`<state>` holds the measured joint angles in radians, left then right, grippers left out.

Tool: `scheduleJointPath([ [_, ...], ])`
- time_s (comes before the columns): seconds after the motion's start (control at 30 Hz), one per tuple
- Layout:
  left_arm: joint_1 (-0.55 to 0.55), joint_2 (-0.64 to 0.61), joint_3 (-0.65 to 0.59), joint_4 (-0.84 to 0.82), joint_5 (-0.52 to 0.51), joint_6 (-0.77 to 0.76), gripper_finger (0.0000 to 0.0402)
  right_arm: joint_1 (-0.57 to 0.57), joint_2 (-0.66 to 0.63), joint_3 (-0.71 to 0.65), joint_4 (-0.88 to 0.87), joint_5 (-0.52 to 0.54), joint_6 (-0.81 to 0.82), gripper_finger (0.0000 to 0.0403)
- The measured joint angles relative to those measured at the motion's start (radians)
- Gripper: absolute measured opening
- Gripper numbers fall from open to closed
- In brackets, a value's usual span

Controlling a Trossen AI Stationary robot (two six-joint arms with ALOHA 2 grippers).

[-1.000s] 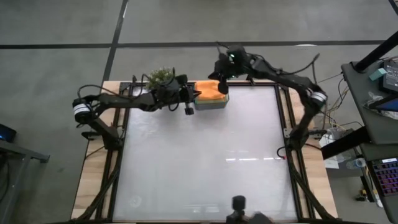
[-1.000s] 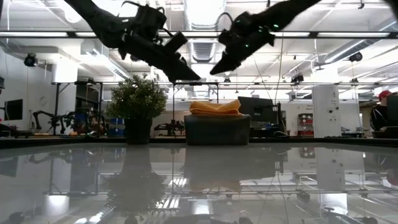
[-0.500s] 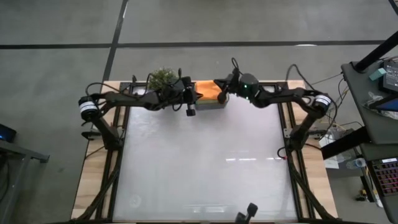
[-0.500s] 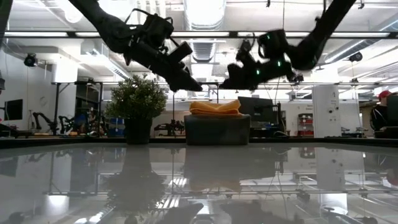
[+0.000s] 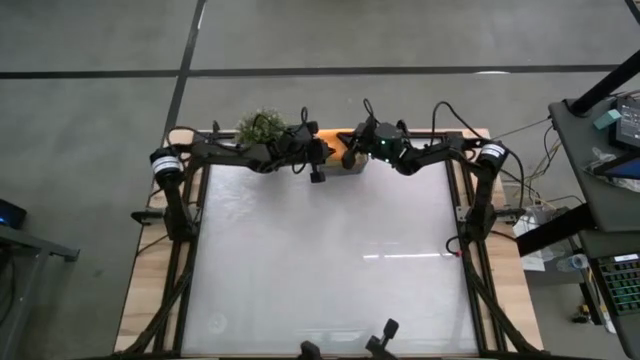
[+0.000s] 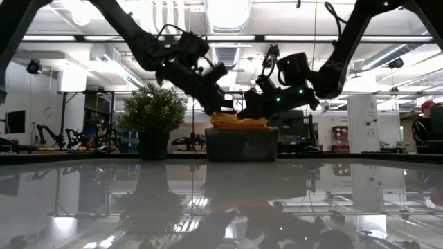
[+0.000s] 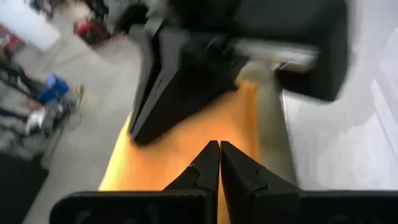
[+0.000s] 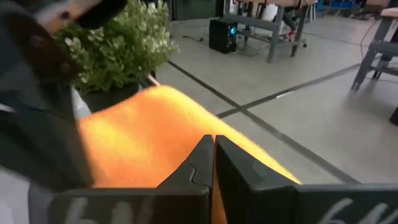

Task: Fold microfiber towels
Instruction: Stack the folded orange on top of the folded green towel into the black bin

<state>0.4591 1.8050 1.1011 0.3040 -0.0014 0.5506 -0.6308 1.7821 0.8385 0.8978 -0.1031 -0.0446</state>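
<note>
An orange towel (image 6: 239,120) lay on top of the grey bin (image 6: 241,144) at the far edge of the worktop (image 5: 330,260). The left end effector (image 6: 223,106) came down at it from one side, its fingers pressed together, its tip right at the cloth. The right end effector (image 6: 242,113) met it from the other side, fingers also together, just above the towel. Neither one held the cloth. A small potted plant (image 6: 154,117) stood beside the bin, behind the left arm.
</note>
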Motion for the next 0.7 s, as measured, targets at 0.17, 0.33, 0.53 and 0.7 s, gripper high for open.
scheduleJointPath([
  [0.17,0.021,0.027,-0.007,-0.015,-0.007,-0.041,0.0000,0.000,0.016,0.002,-0.017,0.000,0.007,0.0008],
  [0.33,0.025,0.033,-0.010,-0.050,-0.006,-0.047,0.0000,-0.007,0.018,0.004,-0.059,0.002,0.002,0.0008],
  [0.53,0.025,0.033,-0.010,-0.060,-0.006,-0.047,0.0000,-0.018,0.018,0.004,-0.103,0.049,-0.004,0.0009],
  [0.7,0.025,-0.012,-0.009,-0.078,-0.006,-0.046,0.0000,-0.016,-0.011,0.004,-0.115,0.052,0.000,0.0009],
])
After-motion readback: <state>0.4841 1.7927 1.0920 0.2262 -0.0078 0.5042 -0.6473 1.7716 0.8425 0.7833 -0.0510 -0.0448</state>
